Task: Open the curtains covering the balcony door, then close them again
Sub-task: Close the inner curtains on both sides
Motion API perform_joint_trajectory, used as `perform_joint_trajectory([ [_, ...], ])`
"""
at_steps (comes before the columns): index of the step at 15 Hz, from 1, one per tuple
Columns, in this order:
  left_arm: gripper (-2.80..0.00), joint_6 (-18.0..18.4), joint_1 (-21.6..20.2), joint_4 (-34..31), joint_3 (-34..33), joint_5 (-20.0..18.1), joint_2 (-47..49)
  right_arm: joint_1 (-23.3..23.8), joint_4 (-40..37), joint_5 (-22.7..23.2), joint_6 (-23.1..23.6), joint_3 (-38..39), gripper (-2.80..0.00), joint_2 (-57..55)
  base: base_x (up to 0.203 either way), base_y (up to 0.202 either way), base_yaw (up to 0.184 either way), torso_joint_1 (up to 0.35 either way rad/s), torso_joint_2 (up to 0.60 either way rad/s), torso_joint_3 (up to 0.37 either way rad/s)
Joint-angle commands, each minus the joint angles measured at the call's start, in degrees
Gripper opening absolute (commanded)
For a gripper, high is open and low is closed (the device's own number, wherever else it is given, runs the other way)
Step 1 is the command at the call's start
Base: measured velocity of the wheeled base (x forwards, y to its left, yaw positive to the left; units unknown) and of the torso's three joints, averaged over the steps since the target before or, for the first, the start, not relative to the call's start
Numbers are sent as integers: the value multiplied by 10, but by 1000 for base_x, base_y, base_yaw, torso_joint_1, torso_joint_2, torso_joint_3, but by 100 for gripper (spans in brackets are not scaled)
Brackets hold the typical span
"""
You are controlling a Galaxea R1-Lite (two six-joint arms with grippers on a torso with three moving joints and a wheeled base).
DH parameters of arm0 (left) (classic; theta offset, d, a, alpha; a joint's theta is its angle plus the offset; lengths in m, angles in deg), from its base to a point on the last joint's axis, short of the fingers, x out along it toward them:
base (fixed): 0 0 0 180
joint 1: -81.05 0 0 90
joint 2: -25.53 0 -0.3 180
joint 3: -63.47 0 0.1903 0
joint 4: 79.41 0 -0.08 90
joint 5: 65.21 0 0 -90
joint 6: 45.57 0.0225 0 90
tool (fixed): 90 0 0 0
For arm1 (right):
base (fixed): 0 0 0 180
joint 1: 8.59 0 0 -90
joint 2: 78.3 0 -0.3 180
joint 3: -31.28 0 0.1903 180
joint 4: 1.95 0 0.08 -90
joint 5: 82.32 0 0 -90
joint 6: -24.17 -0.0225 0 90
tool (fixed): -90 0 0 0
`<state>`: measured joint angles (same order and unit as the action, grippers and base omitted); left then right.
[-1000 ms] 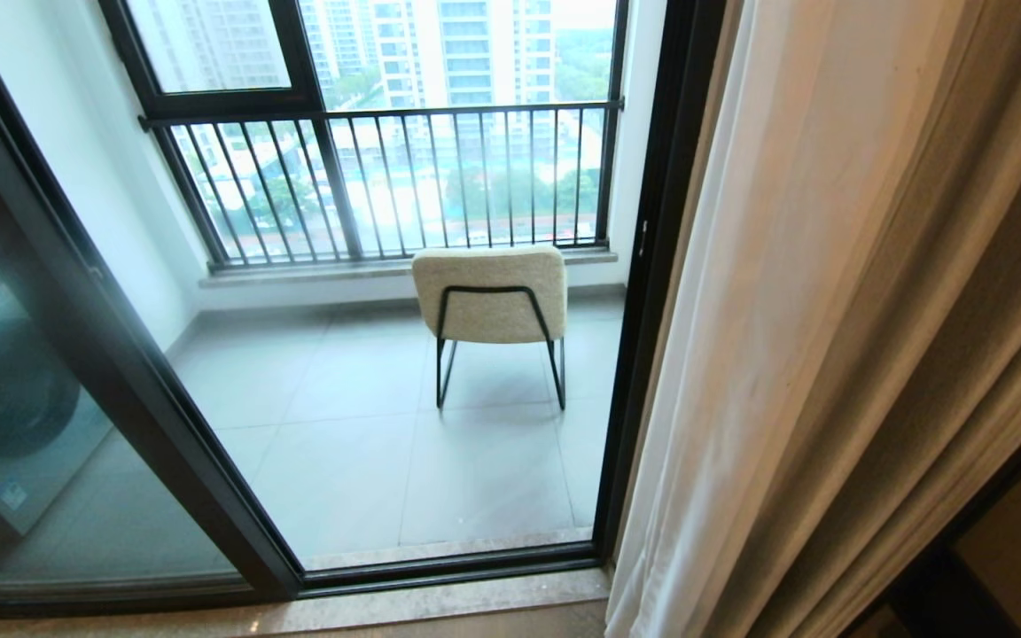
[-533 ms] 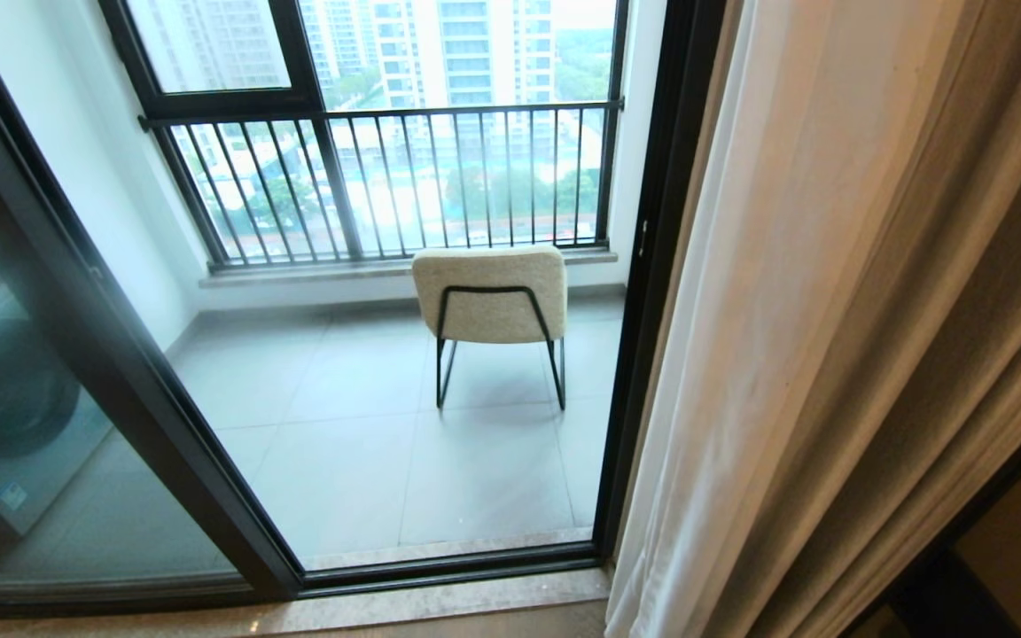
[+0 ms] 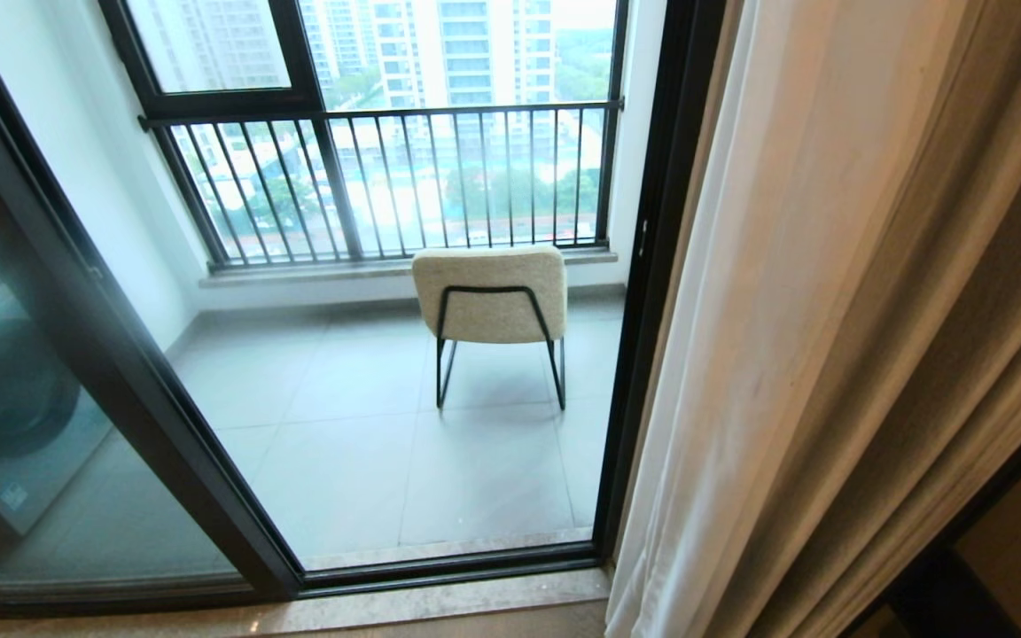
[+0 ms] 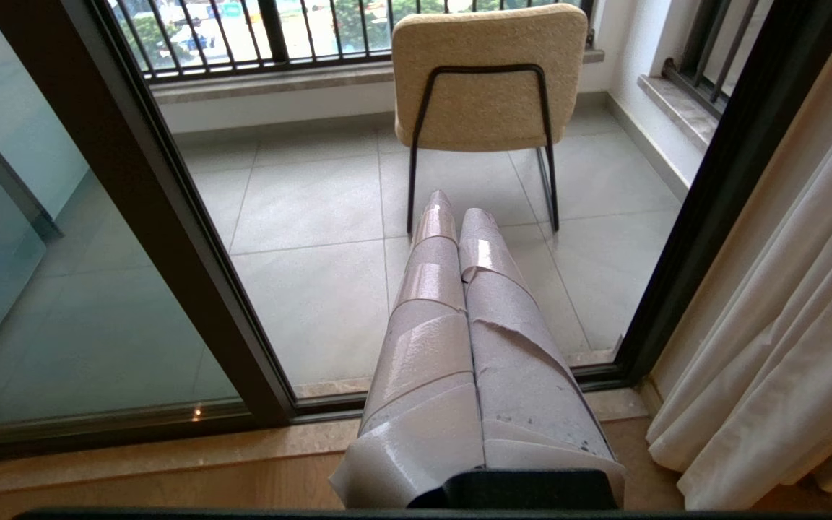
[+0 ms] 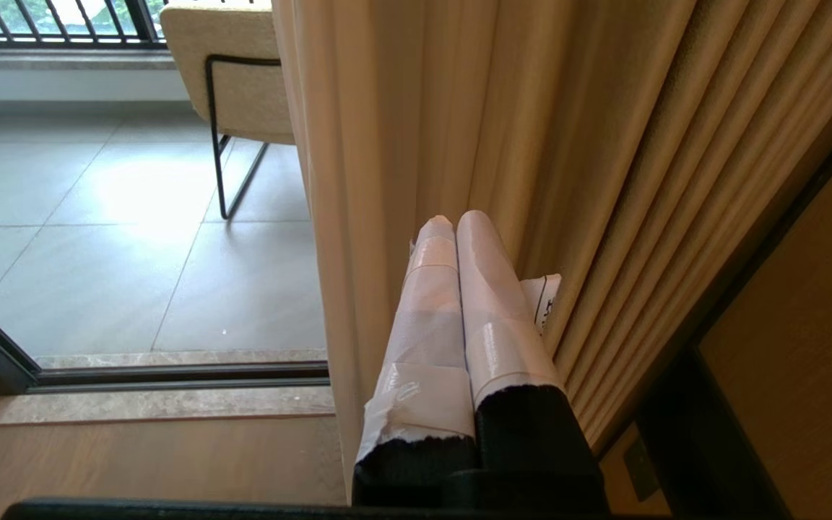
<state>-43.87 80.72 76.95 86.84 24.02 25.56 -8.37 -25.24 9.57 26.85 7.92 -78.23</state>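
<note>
Left of the dark-framed sliding glass balcony door (image 3: pixel 165 425) stood a grey washing machine (image 3: pixel 5 399); beyond it, a beige metal-legged chair (image 3: pixel 491 297). Right of it, the sheer white curtains (image 3: pixel 767 337) hung gathered. Both taped grippers, left (image 4: pixel 459 217) and right (image 5: pixel 452 222), were clenched and empty.

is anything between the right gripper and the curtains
Nothing visible. In the right wrist view the shut right gripper points straight at the gathered curtains, with no object between them. The chair sits off to the side on the balcony.
</note>
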Motion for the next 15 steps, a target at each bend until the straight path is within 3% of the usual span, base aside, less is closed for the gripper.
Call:
perform_joint_trajectory([
  [1, -280, 0, 0, 0, 0, 0, 1, 0, -1, 0, 14, 0, -280, -1, 0, 0, 0, 0, 0, 0],
  [6, -280, 0, 0, 0, 0, 0, 1, 0, -1, 2, 19, 0, -280, -1, 0, 0, 0, 0, 0, 0],
  [8, -280, 0, 0, 0, 0, 0, 1, -2, 0, 4, 44, 0, -280, -12, 0, 0, 0, 0, 0, 0],
  [12, -280, 0, 0, 0, 0, 0, 1, -9, 58, 31, 62, -21, -280, -128, 0, 0, 0, 0, 0, 0],
  [15, -280, 1, 0, 0, 0, 0, 0, -17, 137, 59, 61, -92, -280, -270, 0, 0, 0, 0, 0, 0],
])
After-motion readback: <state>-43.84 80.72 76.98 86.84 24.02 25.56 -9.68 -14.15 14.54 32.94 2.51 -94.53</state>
